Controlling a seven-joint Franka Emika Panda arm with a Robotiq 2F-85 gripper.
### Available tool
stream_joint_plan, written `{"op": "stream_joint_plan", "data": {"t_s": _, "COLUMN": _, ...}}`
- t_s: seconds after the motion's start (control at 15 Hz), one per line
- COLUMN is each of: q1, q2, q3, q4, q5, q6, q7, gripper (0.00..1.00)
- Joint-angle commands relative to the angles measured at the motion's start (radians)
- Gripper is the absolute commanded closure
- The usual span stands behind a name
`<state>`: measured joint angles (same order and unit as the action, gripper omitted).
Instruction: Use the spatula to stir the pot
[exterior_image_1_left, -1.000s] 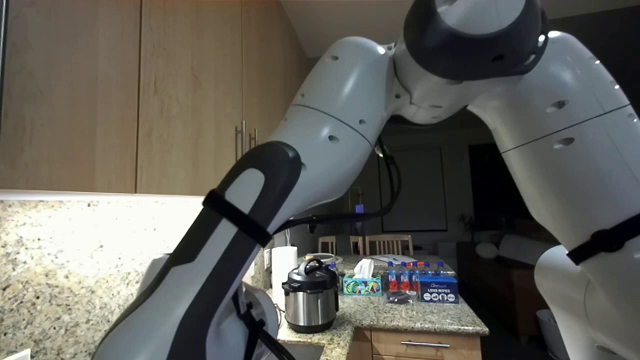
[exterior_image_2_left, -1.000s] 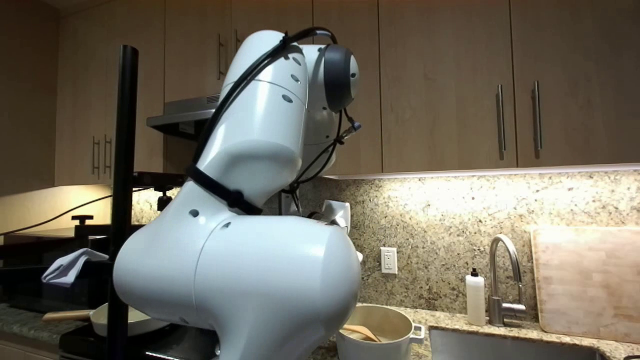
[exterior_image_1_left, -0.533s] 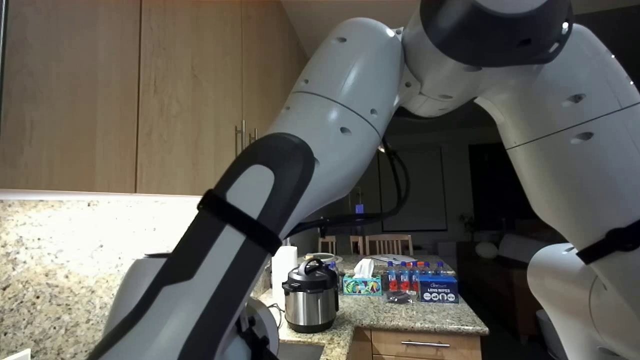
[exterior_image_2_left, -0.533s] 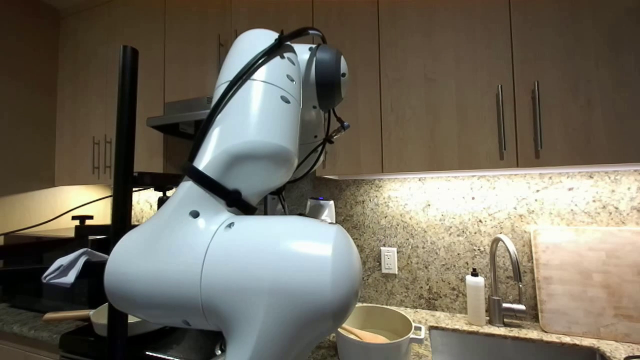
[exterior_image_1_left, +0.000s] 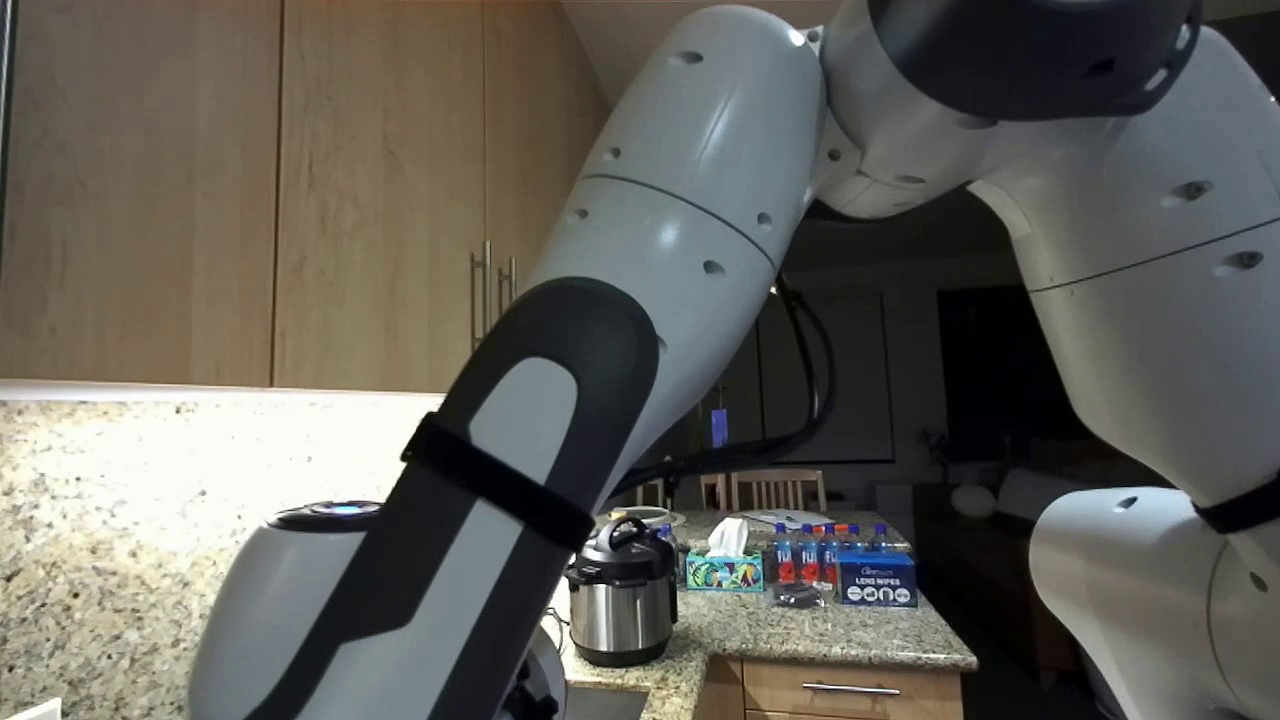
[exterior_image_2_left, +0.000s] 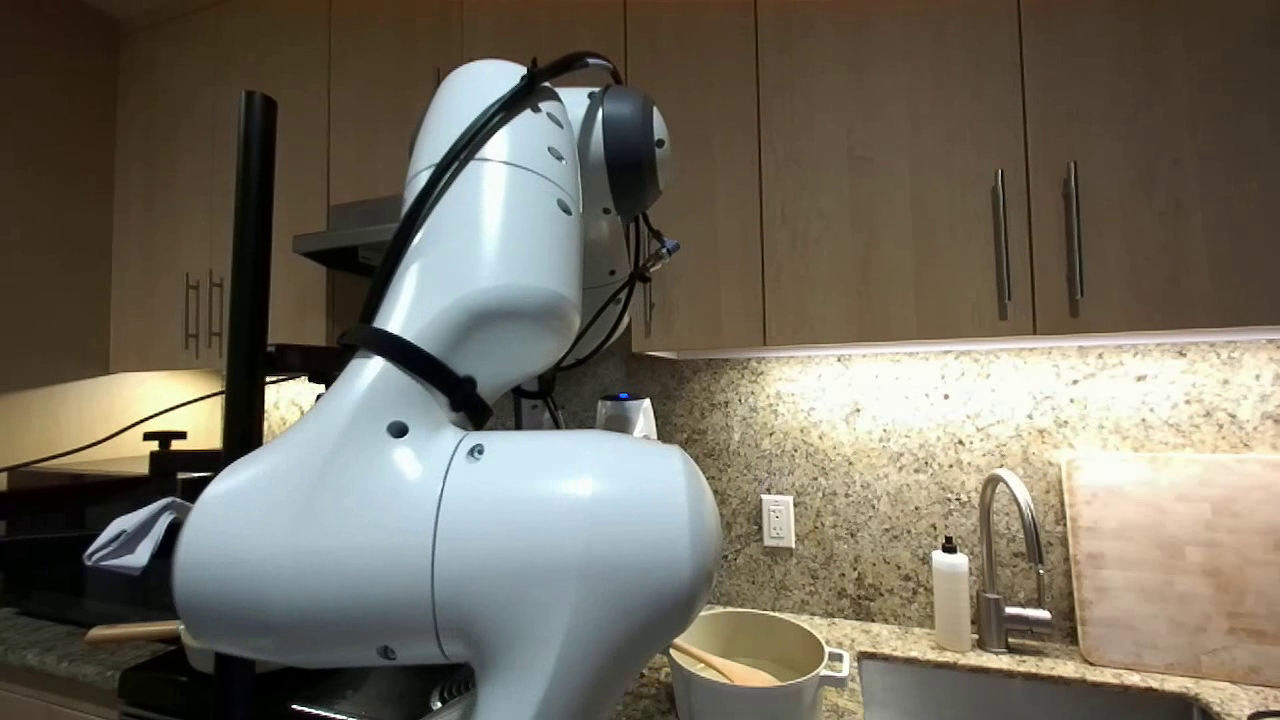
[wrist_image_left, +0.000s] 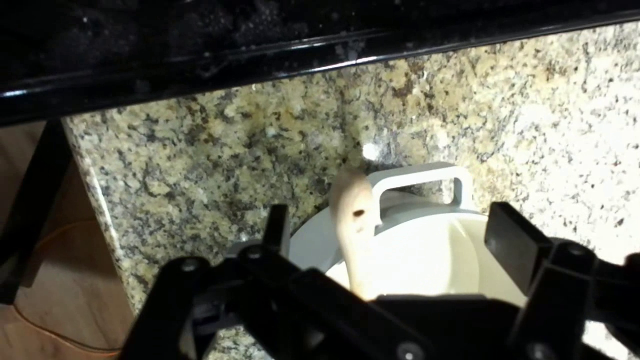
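The wooden spatula (exterior_image_2_left: 735, 670) leans in the cream pot (exterior_image_2_left: 765, 705), blade inside and handle over the rim, in an exterior view. The arm hides the handle's end there. In the wrist view the spatula's handle (wrist_image_left: 352, 225), with a dark hole near its end, rises over the rim beside the pot's loop handle (wrist_image_left: 417, 176). My gripper (wrist_image_left: 390, 225) is open above the pot, fingers wide apart. The spatula handle shows between the fingers, closer to the left one, with a gap on both sides. The gripper is hidden in both exterior views.
The black stove edge (wrist_image_left: 320, 55) borders the granite counter (wrist_image_left: 225, 150) beside the pot. A sink (exterior_image_2_left: 1020, 695), faucet (exterior_image_2_left: 1000, 570), soap bottle (exterior_image_2_left: 951, 597) and cutting board (exterior_image_2_left: 1180, 570) stand to one side. A pressure cooker (exterior_image_1_left: 622, 610) stands farther along the counter.
The arm has shifted left in the exterior view that shows the pot. The spatula's blade lies flatter in the pot than a second ago, and its handle has shifted slightly left.
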<state>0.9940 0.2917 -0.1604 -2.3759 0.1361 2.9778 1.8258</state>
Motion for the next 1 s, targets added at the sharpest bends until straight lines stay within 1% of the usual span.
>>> {"op": "stream_joint_plan", "data": {"t_s": 0.0, "q1": 0.098, "q2": 0.0, "q3": -0.076, "q4": 0.009, "q5": -0.015, "q6": -0.018, "q7": 0.163, "gripper": 0.0}}
{"op": "stream_joint_plan", "data": {"t_s": 0.13, "q1": 0.113, "q2": -0.002, "q3": -0.074, "q4": 0.013, "q5": 0.009, "q6": -0.033, "q7": 0.193, "gripper": 0.0}}
{"op": "stream_joint_plan", "data": {"t_s": 0.27, "q1": 0.093, "q2": -0.011, "q3": -0.046, "q4": 0.009, "q5": 0.039, "q6": -0.046, "q7": 0.18, "gripper": 0.0}}
{"op": "stream_joint_plan", "data": {"t_s": 0.33, "q1": 0.072, "q2": -0.018, "q3": -0.026, "q4": 0.003, "q5": 0.063, "q6": -0.052, "q7": 0.153, "gripper": 0.0}}
{"op": "stream_joint_plan", "data": {"t_s": 0.4, "q1": 0.001, "q2": -0.025, "q3": 0.036, "q4": -0.002, "q5": 0.037, "q6": -0.053, "q7": 0.167, "gripper": 0.0}}
{"op": "stream_joint_plan", "data": {"t_s": 0.53, "q1": -0.064, "q2": -0.032, "q3": 0.09, "q4": -0.007, "q5": 0.045, "q6": -0.061, "q7": 0.132, "gripper": 0.0}}
{"op": "stream_joint_plan", "data": {"t_s": 0.6, "q1": -0.11, "q2": -0.036, "q3": 0.127, "q4": -0.004, "q5": 0.053, "q6": -0.07, "q7": 0.108, "gripper": 0.0}}
{"op": "stream_joint_plan", "data": {"t_s": 0.8, "q1": -0.247, "q2": -0.034, "q3": 0.232, "q4": 0.019, "q5": 0.067, "q6": -0.112, "q7": 0.02, "gripper": 0.0}}
{"op": "stream_joint_plan", "data": {"t_s": 0.93, "q1": -0.346, "q2": -0.021, "q3": 0.308, "q4": 0.051, "q5": 0.089, "q6": -0.151, "q7": -0.07, "gripper": 0.0}}
